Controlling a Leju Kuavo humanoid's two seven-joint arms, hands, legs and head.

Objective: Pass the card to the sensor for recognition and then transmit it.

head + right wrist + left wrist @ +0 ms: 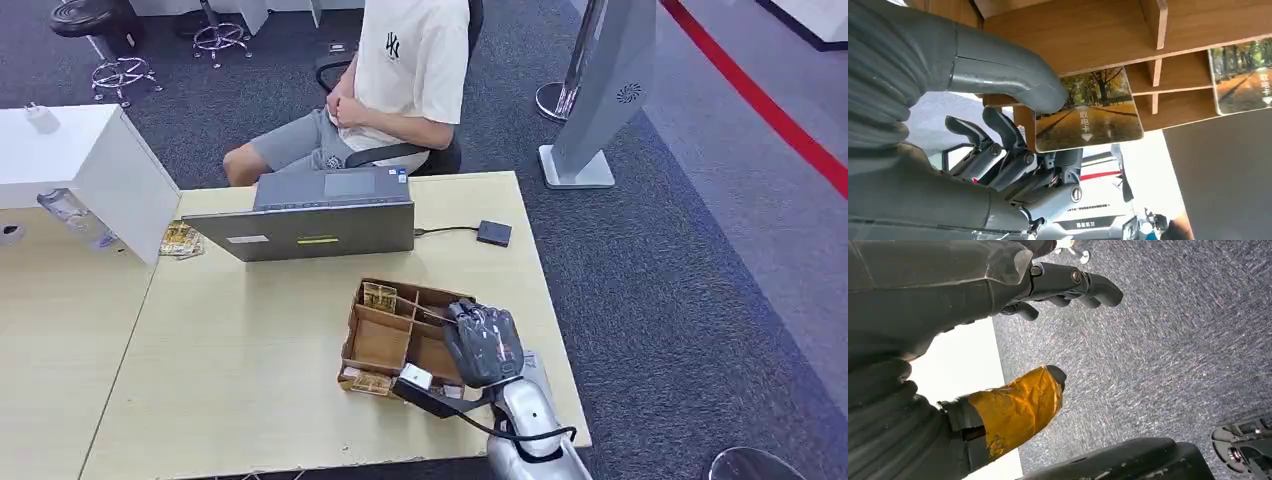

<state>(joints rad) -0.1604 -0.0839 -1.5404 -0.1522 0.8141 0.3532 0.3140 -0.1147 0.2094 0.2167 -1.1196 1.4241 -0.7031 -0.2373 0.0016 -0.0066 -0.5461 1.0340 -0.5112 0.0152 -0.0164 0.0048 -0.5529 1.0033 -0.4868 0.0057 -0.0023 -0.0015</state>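
Right hand [484, 343] over the wooden tray [372, 340] on the counter [240, 380], fingers [1013, 80] pinching a card [1088, 117] at its compartment, so pickup looks underway with sensor [494, 233] pass and handover left; left hand [973, 315] hangs empty, fingers apart.

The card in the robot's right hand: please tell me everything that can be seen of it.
The card is a thin, glossy rectangle with rounded corners, printed with a photo of an autumn tree avenue in yellow and orange, white Chinese characters and a small white arrow. The right hand holds it: the grey thumb presses on its printed face near one corner. It sits at the open wooden organizer on the table, just by the compartment walls. Its back is hidden.
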